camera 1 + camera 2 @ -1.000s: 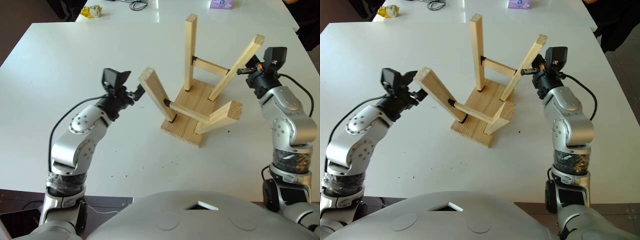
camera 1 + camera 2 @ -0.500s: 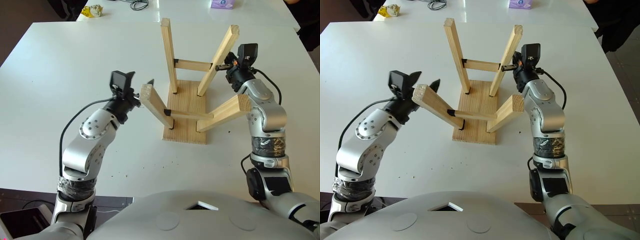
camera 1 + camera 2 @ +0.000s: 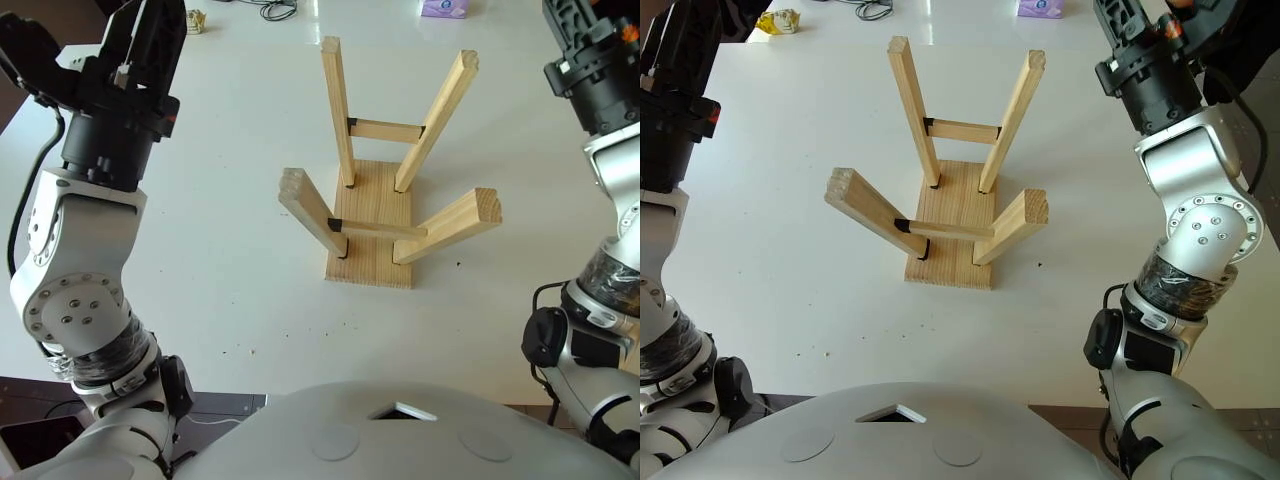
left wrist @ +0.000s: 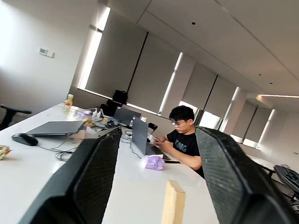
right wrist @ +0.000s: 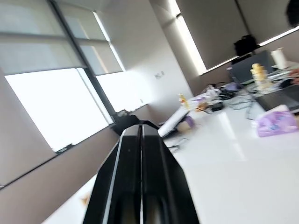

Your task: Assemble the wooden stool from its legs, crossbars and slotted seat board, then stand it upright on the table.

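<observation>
Stool (image 3: pixel 375 215) sits upside down on the table (image 3: pixel 230 150), seat board (image 3: pixel 372 262) flat, legs (image 3: pixel 337 110) up, left gripper (image 4: pixel 159 133) held high with fingers (image 4: pixel 93 177) spread, right gripper (image 5: pixel 141 128) high opposite, fingers (image 5: pixel 131 177) pressed together.

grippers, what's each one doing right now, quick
left gripper: open, holding nothing
right gripper: shut, nothing between the fingers

Purple pack (image 3: pixel 441 8) and yellow wrapper (image 3: pixel 777 21)

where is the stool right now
In the eye views the stool stands upside down near the middle of the table, straight ahead, resting on its seat board.
</observation>
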